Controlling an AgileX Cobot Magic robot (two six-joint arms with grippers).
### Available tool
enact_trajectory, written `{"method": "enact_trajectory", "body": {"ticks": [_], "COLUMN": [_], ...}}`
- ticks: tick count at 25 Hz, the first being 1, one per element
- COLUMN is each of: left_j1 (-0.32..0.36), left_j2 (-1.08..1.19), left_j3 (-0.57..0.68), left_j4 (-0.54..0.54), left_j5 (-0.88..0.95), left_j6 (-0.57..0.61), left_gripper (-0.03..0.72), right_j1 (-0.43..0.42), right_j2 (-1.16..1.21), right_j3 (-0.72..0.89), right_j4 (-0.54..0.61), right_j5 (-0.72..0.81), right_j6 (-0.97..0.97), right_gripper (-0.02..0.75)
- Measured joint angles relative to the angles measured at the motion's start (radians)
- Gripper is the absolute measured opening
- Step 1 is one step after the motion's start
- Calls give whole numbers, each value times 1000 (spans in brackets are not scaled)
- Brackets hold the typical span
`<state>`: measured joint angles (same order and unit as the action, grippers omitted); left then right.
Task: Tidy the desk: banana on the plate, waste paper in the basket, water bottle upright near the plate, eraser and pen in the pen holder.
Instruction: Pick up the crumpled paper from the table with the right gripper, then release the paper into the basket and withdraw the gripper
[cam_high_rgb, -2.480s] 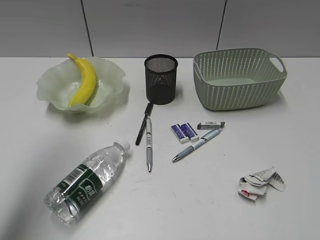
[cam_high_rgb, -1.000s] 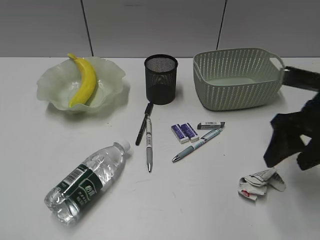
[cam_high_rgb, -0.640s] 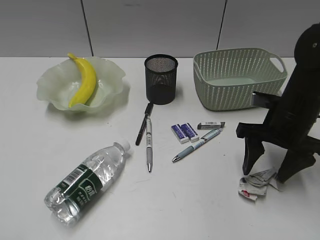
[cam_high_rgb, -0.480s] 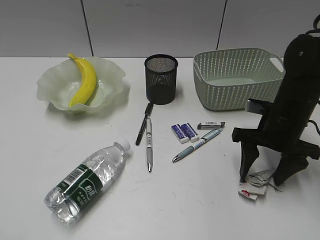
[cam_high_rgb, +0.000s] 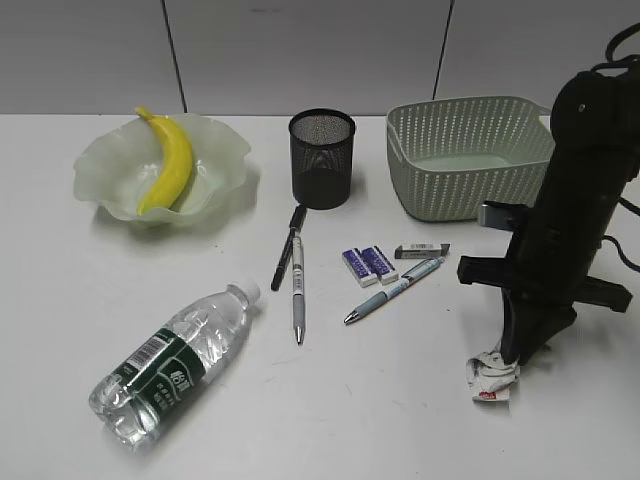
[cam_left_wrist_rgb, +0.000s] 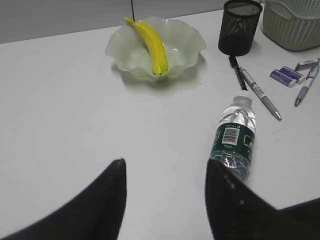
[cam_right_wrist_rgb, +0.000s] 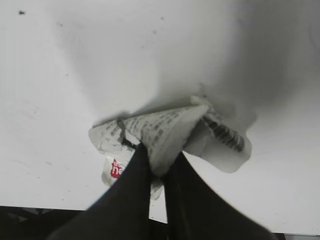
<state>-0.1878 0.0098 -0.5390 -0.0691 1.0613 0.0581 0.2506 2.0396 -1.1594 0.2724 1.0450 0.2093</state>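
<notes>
My right gripper (cam_high_rgb: 517, 352) is shut on the waste paper (cam_high_rgb: 490, 376), pinching the crumpled wad on the desk (cam_high_rgb: 400, 420) at the front right; the right wrist view shows its fingers (cam_right_wrist_rgb: 159, 156) closed on the paper (cam_right_wrist_rgb: 165, 131). The banana (cam_high_rgb: 170, 160) lies in the plate (cam_high_rgb: 105, 170) at the back left. The water bottle (cam_high_rgb: 175, 360) lies on its side at the front left. The pen holder (cam_high_rgb: 322, 158) and the basket (cam_high_rgb: 470, 155) stand at the back. Two pens (cam_high_rgb: 294, 270), a third pen (cam_high_rgb: 395, 288) and erasers (cam_high_rgb: 368, 264) lie mid-desk. My left gripper (cam_left_wrist_rgb: 165, 167) is open and empty above the bare desk, next to the bottle (cam_left_wrist_rgb: 234, 136).
A grey eraser (cam_high_rgb: 422, 249) lies just in front of the basket. The right arm stands between the basket and the paper. A panelled wall closes the back of the desk.
My right arm came in from the right, lowered over the waste paper with open fingers, then closed them on it, bunching the wad slightly to the left. My left arm also moved; no other object did.
</notes>
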Motion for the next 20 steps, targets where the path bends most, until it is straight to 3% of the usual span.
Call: {"method": "enact_trajectory", "body": {"ticks": [6, 11, 16, 20], "left_j1": [0, 0, 0, 0], "left_j2": [0, 0, 0, 0], "left_j3": [0, 0, 0, 0], "left_j4": [0, 0, 0, 0], "left_j5": [0, 0, 0, 0], "left_j6": [0, 0, 0, 0], "left_gripper": [382, 382, 382, 382], "right_j1": [0, 0, 0, 0], "right_j2": [-56, -221, -259, -188], "right_j3": [-71, -199, -346, -367], "right_j4": [-13, -105, -251, -272], "right_j5": [52, 51, -199, -455], "right_j6": [-35, -36, -51, -66], "right_gripper": [13, 13, 13, 13]}}
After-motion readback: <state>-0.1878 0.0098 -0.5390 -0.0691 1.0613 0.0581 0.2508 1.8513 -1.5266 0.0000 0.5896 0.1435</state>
